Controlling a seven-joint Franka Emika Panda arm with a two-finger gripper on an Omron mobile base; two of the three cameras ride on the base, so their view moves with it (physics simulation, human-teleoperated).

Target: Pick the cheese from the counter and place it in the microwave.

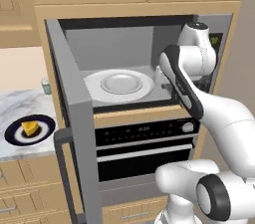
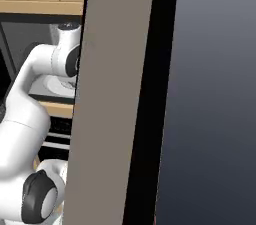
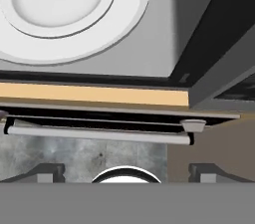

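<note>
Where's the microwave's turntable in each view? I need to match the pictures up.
Left base view: the turntable lies at centre, inside the open microwave.
Right base view: the turntable is a white sliver at mid left, against the beige panel.
Hand view: the turntable is at top left, cut by the edge.
Shared landmark: the wooden strip just below the microwave.

Both base views face the microwave (image 1: 149,58); the hand view looks closely down into it.
</note>
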